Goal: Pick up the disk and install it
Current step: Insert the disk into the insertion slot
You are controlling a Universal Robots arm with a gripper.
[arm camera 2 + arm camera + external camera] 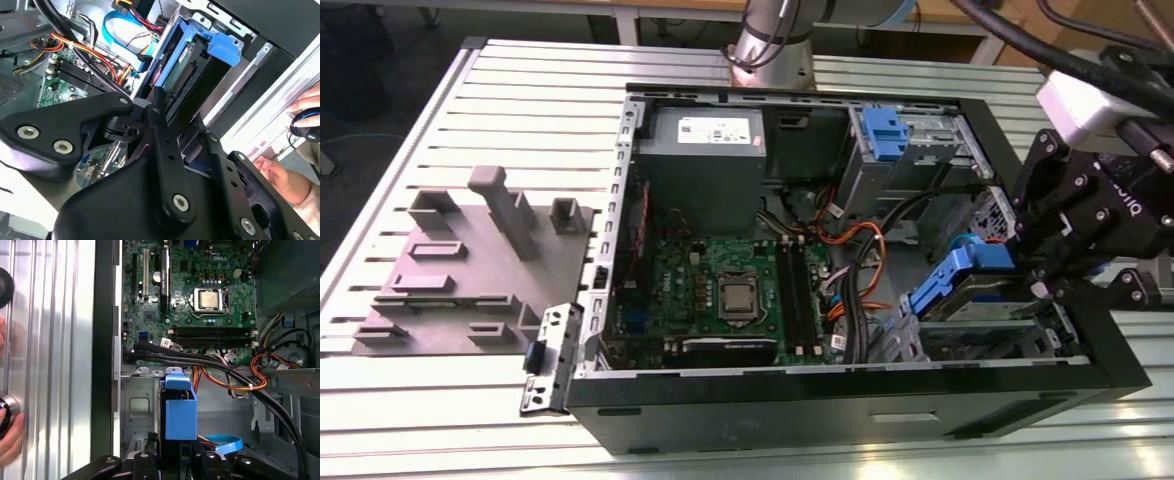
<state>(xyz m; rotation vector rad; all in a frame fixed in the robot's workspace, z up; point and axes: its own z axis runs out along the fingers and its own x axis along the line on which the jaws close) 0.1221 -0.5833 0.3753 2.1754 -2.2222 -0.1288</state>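
Observation:
The disk (pixel 958 285), a flat drive in a blue plastic carrier, stands tilted on edge in the case's front corner at the exterior view's right, just above the silver drive cage (pixel 987 338). My black gripper (pixel 1034 268) reaches in from the right and is shut on the disk. In the first wrist view the disk's blue carrier (pixel 179 415) rises edge-on between my gripper's (pixel 177 459) two fingers. In the second wrist view one finger (pixel 161 120) lies along the disk (pixel 187 70), whose green circuit side and blue tab show.
The open computer case (pixel 854 375) lies on a slatted table. Inside are a grey power-supply box (pixel 704 135), the motherboard (pixel 720 290), orange and black cables (pixel 257 372) and a blue latch (pixel 881 130). A grey fixture plate (pixel 460 270) lies at the left. A person's hand (pixel 282 180) rests beside the case.

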